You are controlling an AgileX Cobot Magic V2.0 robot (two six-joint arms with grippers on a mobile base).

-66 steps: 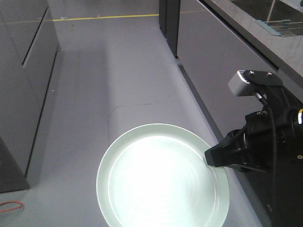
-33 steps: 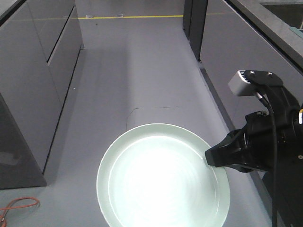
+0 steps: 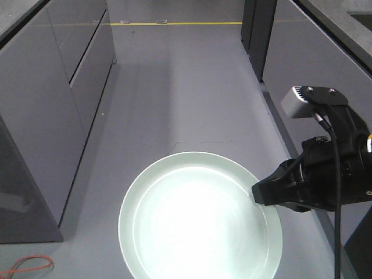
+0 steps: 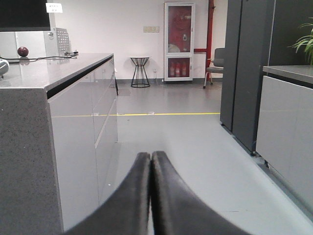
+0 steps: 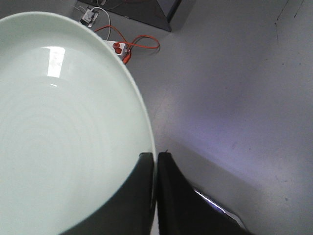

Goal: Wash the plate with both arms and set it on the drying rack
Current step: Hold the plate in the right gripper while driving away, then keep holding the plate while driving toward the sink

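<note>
Plate: the round, pale mint-green glossy plate [image 3: 200,218] hangs roughly level above the floor, on no counter and well clear of the cabinets
Plate contents: nothing shows in it; glare whitens the middle, so wetness cannot be judged
Right fingers: the black right fingers [image 5: 173,196] pinch the plate's low rim at its right edge, one on each face
Right arm: the black right arm [image 3: 331,186] carries a light grey camera block [image 3: 296,102] above the wrist
Left fingers: the black left fingers [image 4: 132,196] are pressed together on nothing, pointing down the aisle
Floor below: an orange cable [image 5: 142,44] and a white power strip [image 5: 115,47] lie on the smooth grey floor [image 3: 186,87]
Aisle: low grey cabinets [image 3: 52,87] line the left side, and a yellow line [image 3: 174,23] crosses the far floor
Far end: a red fire cabinet [image 4: 179,46] stands against the back wall
Drying rack: not in view, but a corner of the sink shows at the top right
Step in hand: probably carrying the plate through the aisle on one arm
Next move: it calls for reaching the rack or sink with a firm rim pinch and a level plate; the free left arm could steady the opposite edge, since a one-sided hold may tip
</note>
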